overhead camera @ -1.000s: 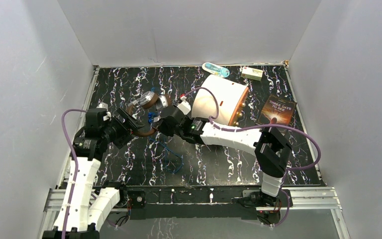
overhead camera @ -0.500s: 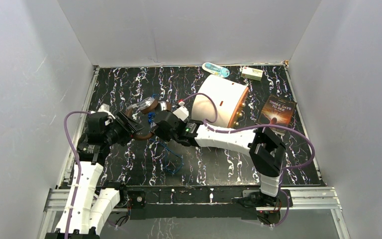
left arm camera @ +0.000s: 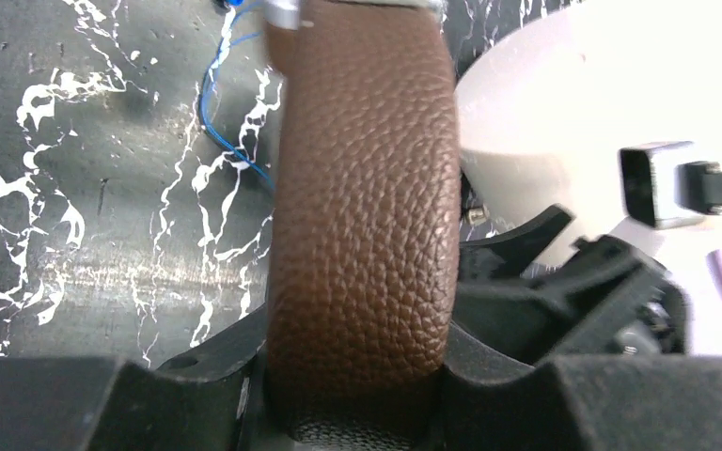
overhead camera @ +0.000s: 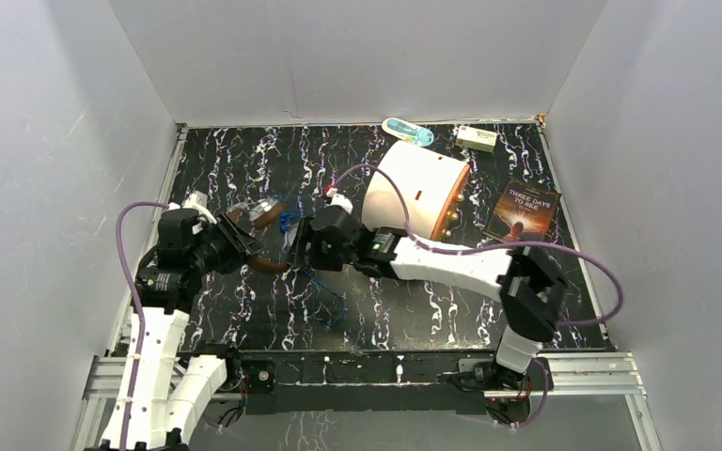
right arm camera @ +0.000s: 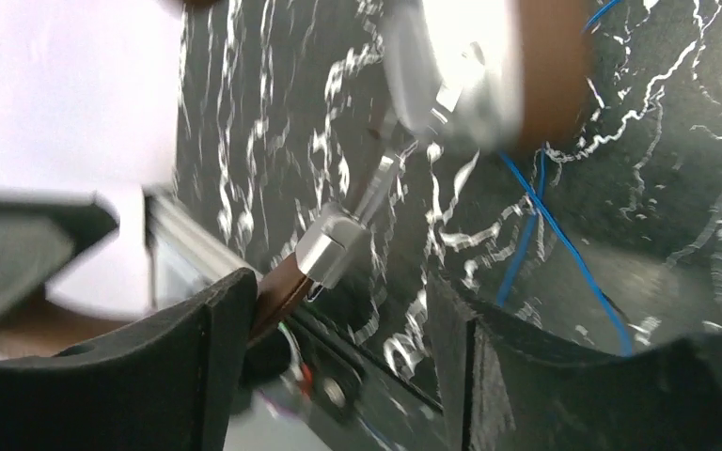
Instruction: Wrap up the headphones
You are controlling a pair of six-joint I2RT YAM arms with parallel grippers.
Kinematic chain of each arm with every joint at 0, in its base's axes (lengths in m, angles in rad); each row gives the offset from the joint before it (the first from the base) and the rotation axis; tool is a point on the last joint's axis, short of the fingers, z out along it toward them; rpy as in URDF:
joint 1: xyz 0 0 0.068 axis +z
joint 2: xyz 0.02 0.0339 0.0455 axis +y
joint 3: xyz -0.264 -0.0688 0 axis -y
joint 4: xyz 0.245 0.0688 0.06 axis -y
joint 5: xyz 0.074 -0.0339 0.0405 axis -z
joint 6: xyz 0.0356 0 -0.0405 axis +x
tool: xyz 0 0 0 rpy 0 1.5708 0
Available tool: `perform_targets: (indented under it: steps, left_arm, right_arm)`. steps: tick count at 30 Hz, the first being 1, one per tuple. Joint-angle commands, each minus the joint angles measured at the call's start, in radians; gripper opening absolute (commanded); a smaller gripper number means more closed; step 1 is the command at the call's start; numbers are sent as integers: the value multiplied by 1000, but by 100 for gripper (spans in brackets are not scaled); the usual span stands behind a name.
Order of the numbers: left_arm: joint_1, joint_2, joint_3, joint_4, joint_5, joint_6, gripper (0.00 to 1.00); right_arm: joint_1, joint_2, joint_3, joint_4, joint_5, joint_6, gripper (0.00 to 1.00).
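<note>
Left gripper (left arm camera: 362, 381): jaws drawn in against both sides of the brown headband (left arm camera: 362, 207), which fills the gap between them; one second earlier they stood wide.
Right gripper (right arm camera: 338, 319): jaws now apart with nothing held between them; one second earlier they were pressed together.
Headphones (overhead camera: 263, 213): headband seated in the left gripper and running out past its fingertips. The silver cup (right arm camera: 456, 66) lies ahead of the right gripper, clear of its fingers. The cups have shifted toward the left gripper.
Cable (overhead camera: 324, 291): thin, blue, loose on the table (overhead camera: 414, 310) beneath the right gripper.
Cylinder (overhead camera: 414, 193): cream, behind the right gripper's wrist, unmoved.
</note>
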Motion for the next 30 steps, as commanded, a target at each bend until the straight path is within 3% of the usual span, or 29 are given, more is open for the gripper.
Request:
perform_targets:
  steps: [1,8,11,14,19,23,27,30]
  left_arm:
    - [6,-73,103,-10,35,83,0]
    - [6,-116,215,43,181,105,0]
    - [6,-95,283,50,234,100,0]
    - [6,-93,311,66,245,58,0]
    - [6,-91,317,99,231,-162,0]
    - [6,-90,309,149,282,-293,0]
    - [6,-110,294,172,312,-333,0]
    - [6,-121,280,182,347,-345,0]
  right_arm:
    - [-36,-219,-54,-90,-290,-573,76]
    - [-38,-435,49,-385,-249,-917,98]
    - [-66,-480,115,-434,-173,-957,99]
    - [-197,-474,149,-438,-349,-929,99]
    - [-268,-459,119,-282,-554,-822,96]
    - [-268,-472,37,-149,-527,-896,97]
    - [-267,-474,-20,24,-589,-924,99]
    - [-268,-474,-71,139,-503,-926,99]
